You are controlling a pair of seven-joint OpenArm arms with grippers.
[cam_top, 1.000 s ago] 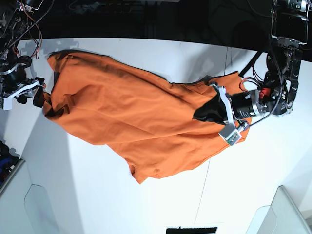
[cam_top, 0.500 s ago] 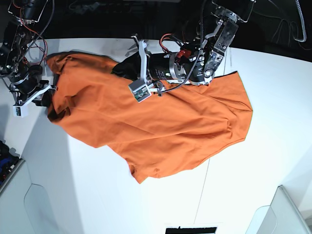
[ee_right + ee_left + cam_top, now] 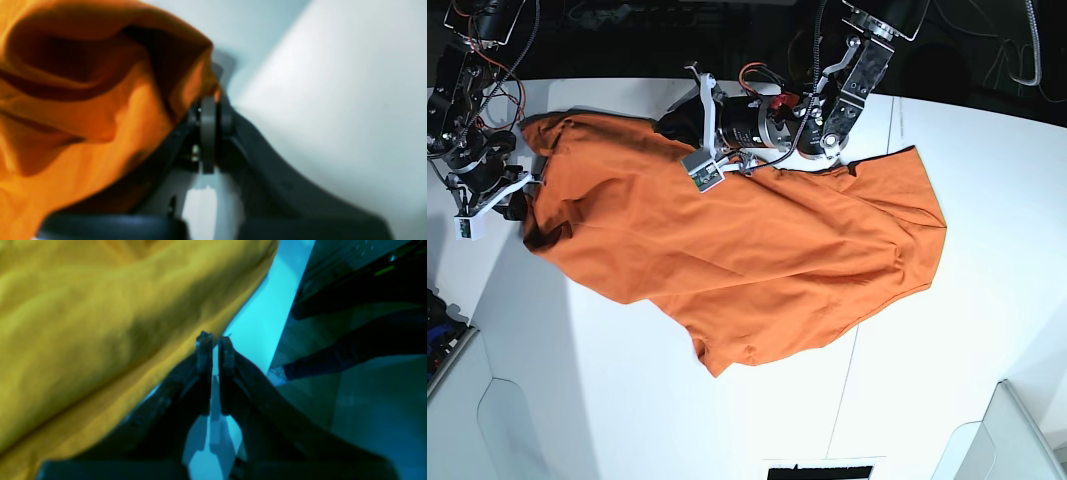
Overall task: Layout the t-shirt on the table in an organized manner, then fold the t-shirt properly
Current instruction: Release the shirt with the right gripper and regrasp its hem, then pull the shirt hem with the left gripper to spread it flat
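Observation:
The orange t-shirt (image 3: 747,235) lies spread and wrinkled across the white table (image 3: 727,420), one corner reaching toward the front. At its left edge my right gripper (image 3: 517,205) is shut on a bunched fold of the t-shirt (image 3: 100,110); in the right wrist view cloth sits at the tips of this gripper (image 3: 213,100). My left gripper (image 3: 665,125) is above the shirt's far edge, near the back of the table. In the left wrist view this gripper (image 3: 215,340) is shut with a thin slit showing bare table; the t-shirt (image 3: 100,323) lies beside its left finger.
A thin dark seam (image 3: 847,390) runs across the table. Translucent bins stand at the front left (image 3: 497,430) and front right (image 3: 1002,440). A dark block (image 3: 817,472) sits at the front edge. Beyond the table edge the floor (image 3: 367,406) shows.
My right gripper has closed on the shirt's left edge. The left arm swung from the shirt's right side to its far edge, and the right end of the shirt now lies flat.

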